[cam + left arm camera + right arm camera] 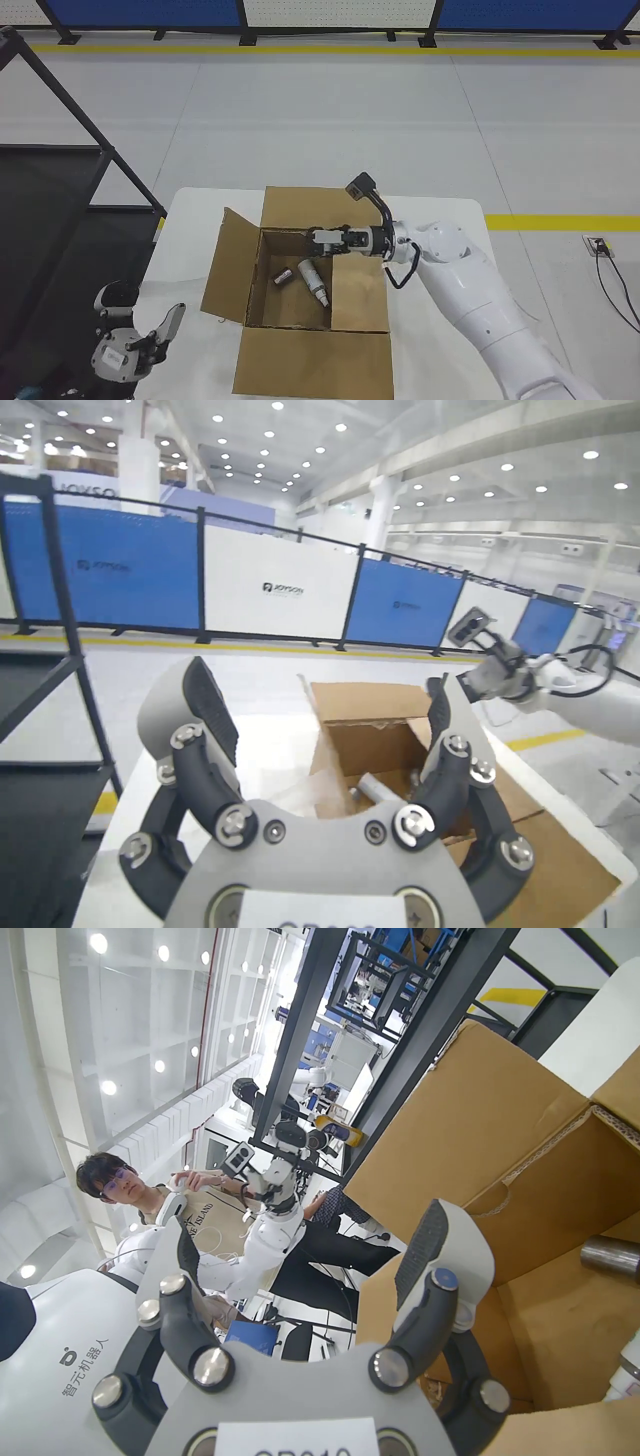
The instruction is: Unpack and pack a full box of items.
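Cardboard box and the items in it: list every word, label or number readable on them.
On the cardboard box: none; the flaps and walls that show are plain.
On the white bottle inside it: any print is too small to read.
On the small dark item beside the bottle: too small to read.

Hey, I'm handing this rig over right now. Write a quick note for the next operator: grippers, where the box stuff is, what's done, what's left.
Left gripper: open, empty, at the table's left edge, away from the box.
Right gripper: open, empty, over the back part of the cardboard box.
The box stands on the white table with its flaps open. A white bottle and a small dark cylinder lie inside.
Done: box opened.
Left: neither item is gripped; probably lift both out, then pack them back.
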`<state>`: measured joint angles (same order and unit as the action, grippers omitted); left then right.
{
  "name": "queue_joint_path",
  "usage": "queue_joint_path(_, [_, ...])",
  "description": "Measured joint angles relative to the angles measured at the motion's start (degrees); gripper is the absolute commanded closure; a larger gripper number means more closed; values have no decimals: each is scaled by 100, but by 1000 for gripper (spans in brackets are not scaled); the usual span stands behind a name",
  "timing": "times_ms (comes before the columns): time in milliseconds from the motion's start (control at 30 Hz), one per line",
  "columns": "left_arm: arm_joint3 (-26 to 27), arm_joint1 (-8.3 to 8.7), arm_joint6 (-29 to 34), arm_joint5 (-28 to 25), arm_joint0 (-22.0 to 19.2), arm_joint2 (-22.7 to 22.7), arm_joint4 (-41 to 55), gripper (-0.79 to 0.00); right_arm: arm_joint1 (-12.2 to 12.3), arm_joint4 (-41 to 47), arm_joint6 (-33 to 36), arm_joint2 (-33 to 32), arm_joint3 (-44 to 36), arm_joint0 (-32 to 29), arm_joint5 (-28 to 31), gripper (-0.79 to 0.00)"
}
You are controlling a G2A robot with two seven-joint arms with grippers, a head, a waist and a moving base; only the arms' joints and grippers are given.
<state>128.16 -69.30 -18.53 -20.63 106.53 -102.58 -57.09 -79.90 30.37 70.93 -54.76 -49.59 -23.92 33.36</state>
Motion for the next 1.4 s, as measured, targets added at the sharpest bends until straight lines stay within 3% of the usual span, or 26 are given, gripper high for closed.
queue_joint_path(100, [283,-2,179,-144,-18,291,-164,-785,142,-71,-78,-235,-244,-237,78,-785])
queue_joint_path(233, [200,-5,751,-215,-366,932,-253,-785,356,-123,-219,-663,-629,-643,219,-785])
queue_joint_path(367, [-350,-48,1204,251,-982,1637,-630,-785,591,-159,-251,-1170,-1109,-1171,251,-785])
queue_joint_path(500, [-1060,-96,1523,658,-1554,2024,-610,-785,751,-139,-209,-1531,-1451,-1593,208,-785])
queue_joint_path(800, [-2153,-118,1831,1025,-2170,1833,-207,-785,855,-74,-98,-1643,-1552,-1713,96,-785])
queue_joint_path(1400, [-2760,-116,1962,1005,-2376,1768,-201,-785,868,-57,-146,-1405,-1434,-1492,98,-785])
